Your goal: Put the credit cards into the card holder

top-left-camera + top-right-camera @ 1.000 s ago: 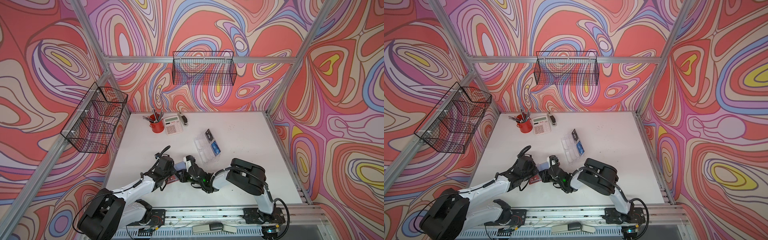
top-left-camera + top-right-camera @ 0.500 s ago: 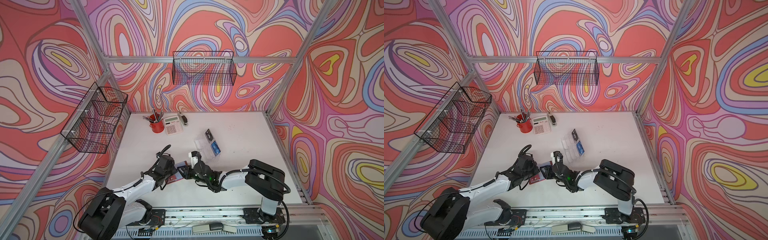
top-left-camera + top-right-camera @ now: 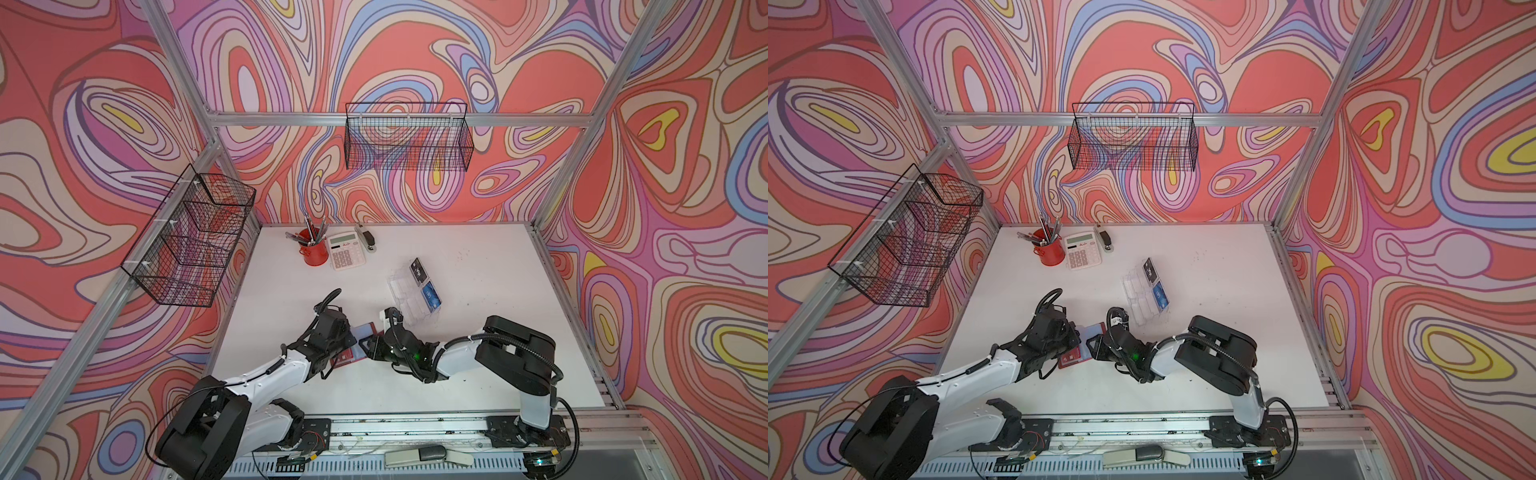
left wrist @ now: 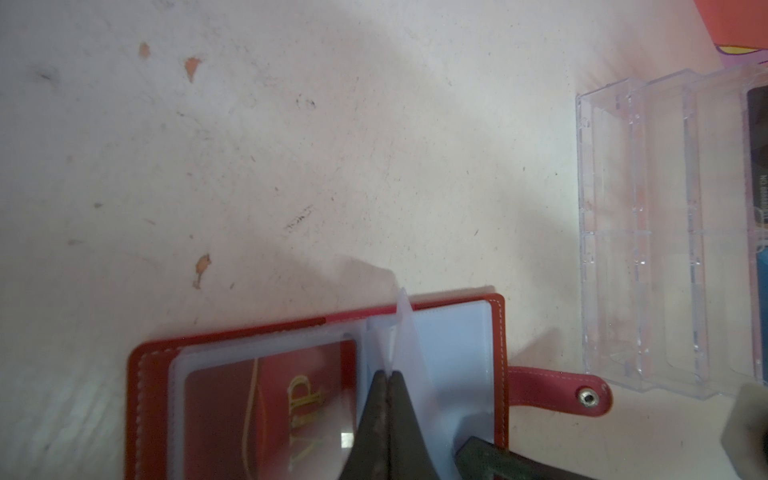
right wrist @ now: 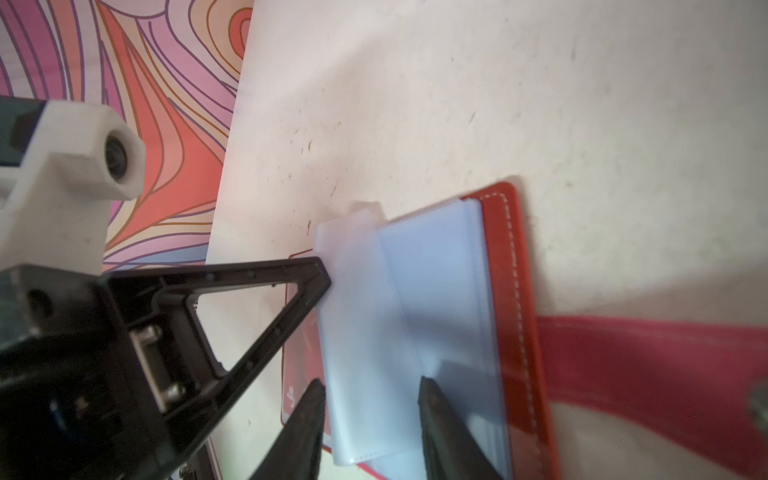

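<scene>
Red leather card holder [image 4: 145, 374] lies open on the white table [image 3: 478, 270] between both arms. Left gripper [image 4: 387, 376] pinches a clear sleeve [image 5: 365, 311] upright, jaws closed. Right gripper [image 5: 370, 386] stands parted astride it, seemingly not gripping. Black VIP card [image 3: 417, 269] and blue card [image 3: 431, 296] sit in the acrylic stand [image 3: 405, 291].

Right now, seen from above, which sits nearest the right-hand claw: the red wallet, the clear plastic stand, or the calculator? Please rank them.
1. Red wallet: right at the right gripper, whose open jaws straddle one of its plastic sleeves.
2. Clear stand: just beyond it, toward the back.
3. Calculator: farthest, near the back wall.
</scene>
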